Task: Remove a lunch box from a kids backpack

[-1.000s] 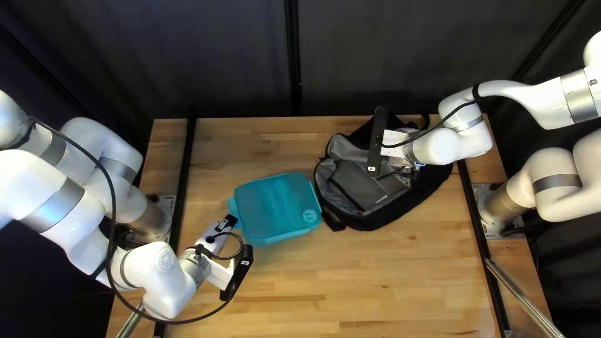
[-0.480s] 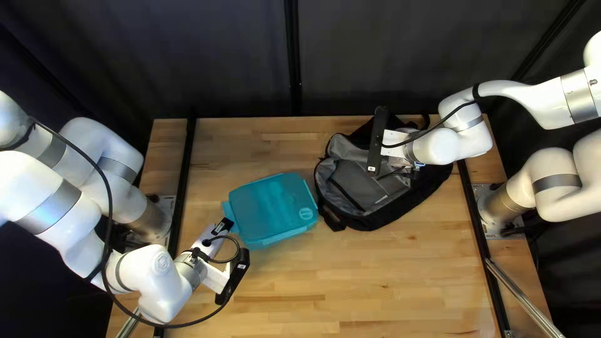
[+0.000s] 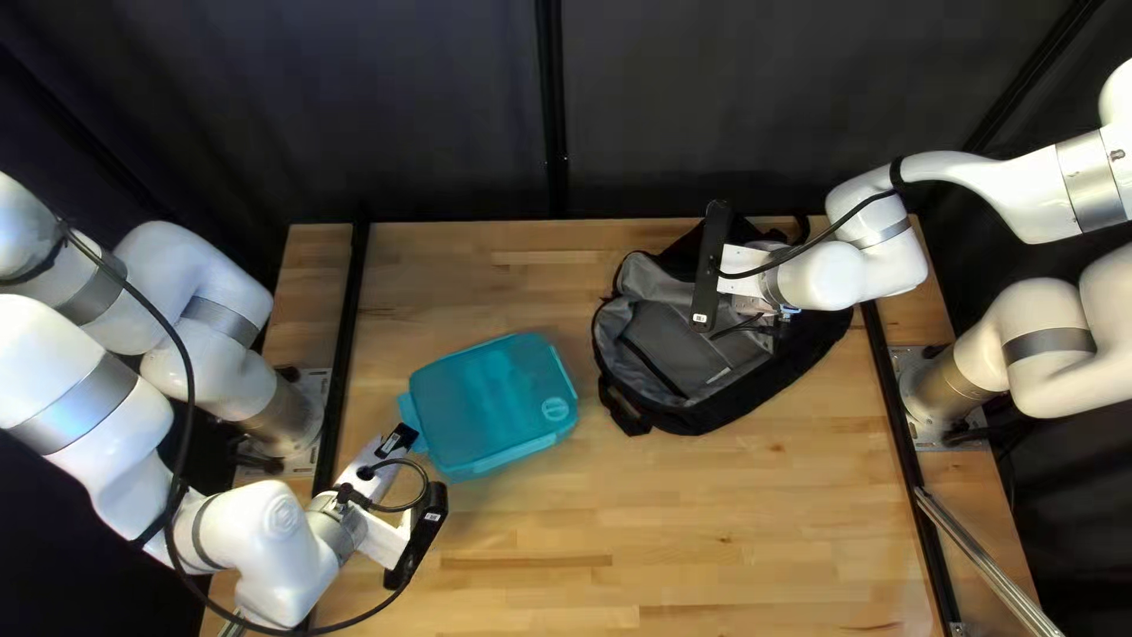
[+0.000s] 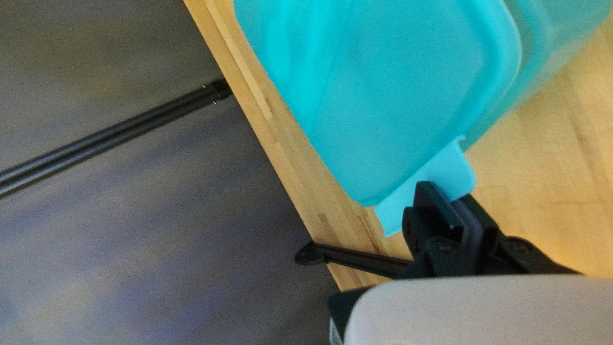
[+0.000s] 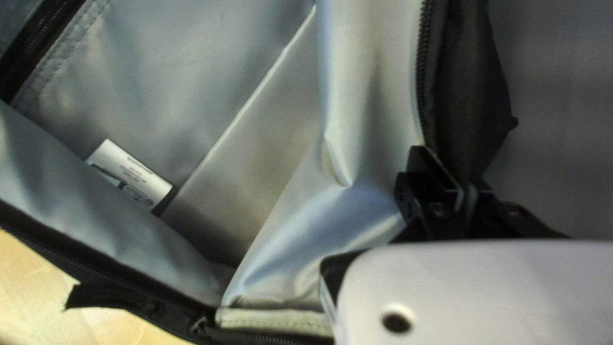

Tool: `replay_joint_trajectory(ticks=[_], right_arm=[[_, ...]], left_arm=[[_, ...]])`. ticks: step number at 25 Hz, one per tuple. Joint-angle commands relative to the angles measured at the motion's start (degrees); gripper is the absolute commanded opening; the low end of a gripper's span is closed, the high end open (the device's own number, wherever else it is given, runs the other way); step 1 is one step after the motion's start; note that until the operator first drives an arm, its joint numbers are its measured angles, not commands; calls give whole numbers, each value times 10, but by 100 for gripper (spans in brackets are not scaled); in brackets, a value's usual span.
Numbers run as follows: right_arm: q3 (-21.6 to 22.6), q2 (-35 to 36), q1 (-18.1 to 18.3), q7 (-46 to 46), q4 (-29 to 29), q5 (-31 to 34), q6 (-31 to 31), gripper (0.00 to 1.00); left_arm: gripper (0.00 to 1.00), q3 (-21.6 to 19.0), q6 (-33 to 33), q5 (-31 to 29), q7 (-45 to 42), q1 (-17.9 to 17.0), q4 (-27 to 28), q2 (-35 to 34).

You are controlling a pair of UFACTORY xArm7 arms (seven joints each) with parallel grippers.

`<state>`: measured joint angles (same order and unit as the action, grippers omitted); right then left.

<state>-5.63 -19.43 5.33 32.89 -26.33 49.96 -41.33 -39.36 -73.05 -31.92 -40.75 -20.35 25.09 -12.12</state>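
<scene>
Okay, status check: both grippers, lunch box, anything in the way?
Left gripper: jaws shut on lunch box by its tab. Right gripper: jaws shut on backpack rim. Lunch box out of backpack, nothing seen blocking.

From above the table's [image 3: 708, 519] near edge, the top left view slants down toward the curtain [image 3: 448, 106]. The left wrist view faces that curtain across the box [image 4: 408, 96], close up; the right wrist view looks closely into the backpack [image 5: 268, 134]. The top left view shares both.

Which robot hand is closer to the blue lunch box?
Left. The left gripper is pinching the lunch box by its tab. The right gripper is away from it, holding the backpack by its edge.
</scene>
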Motion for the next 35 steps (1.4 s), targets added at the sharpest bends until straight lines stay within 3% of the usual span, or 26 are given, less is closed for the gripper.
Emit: replay_joint_trajectory(ticks=[1,6,13,19,25,27,31,32,33,35], right_arm=[[0,0,0,0,0,0,0,0],[0,0,0,0,0,0,0,0],[0,0,0,0,0,0,0,0],[0,0,0,0,0,0,0,0],[0,0,0,0,0,0,0,0],[0,0,0,0,0,0,0,0],[0,0,0,0,0,0,0,0],[0,0,0,0,0,0,0,32],[0,0,0,0,0,0,0,100],[0,0,0,0,0,0,0,100]], left_arm=[[100,8,10,20,29,-8,-2,-22],[100,29,-17,76,93,-30,16,-81],[100,104,-53,127,198,-36,69,-169],[100,146,-100,123,225,-20,153,-227],[100,177,-158,96,259,10,289,-245],[100,186,-163,93,267,15,317,-242],[100,187,-163,93,268,16,321,-242],[100,187,-163,93,268,16,321,-242],[100,187,-163,93,268,16,321,-242],[100,187,-163,93,268,16,321,-242]])
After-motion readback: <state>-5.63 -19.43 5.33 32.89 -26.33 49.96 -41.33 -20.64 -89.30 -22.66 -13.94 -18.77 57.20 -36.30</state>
